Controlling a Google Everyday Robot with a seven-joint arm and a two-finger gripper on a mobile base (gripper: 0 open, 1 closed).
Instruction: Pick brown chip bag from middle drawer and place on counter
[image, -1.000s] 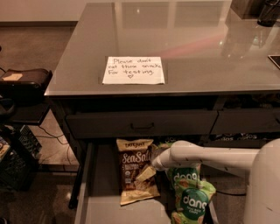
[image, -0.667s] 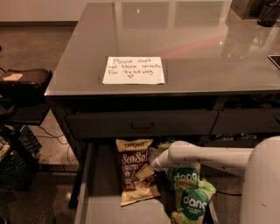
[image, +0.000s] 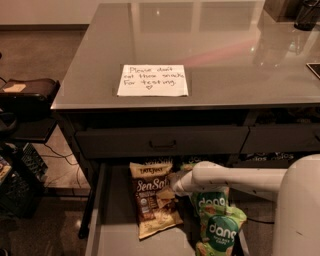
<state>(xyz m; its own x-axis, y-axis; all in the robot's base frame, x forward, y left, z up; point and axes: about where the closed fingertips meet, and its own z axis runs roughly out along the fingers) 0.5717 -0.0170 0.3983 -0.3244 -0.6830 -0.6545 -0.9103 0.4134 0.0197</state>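
Found the middle drawer (image: 116, 234) standing open at the bottom edge, its front cut off by the frame. Saw a broad white robot body (image: 300, 210) filling the lower right corner, to the right of the drawer. Noted two green "dang" bags (image: 220, 231) lying under and in front of the white arm (image: 235, 177), the nearer one cropped at its base.

Found the brown chip bag (image: 151, 204) flat on the drawer's grey floor, just left of the green bags, with its top edge in the shadow of the drawer above. Made out the gripper (image: 176, 187) at the arm's tip, at the bag's right edge about midway up, apparently touching it. Could not tell whether it was apart, together or clamped on the bag, with the tip lost against the packaging.

Saw above it a closed dark drawer front (image: 162, 144) with a recessed handle. Found beyond that the counter (image: 225, 50), glossy grey, bearing a white handwritten note (image: 152, 80) near its front edge. Made out only dimly a dark object (image: 307, 12) at the far right corner, cut off.
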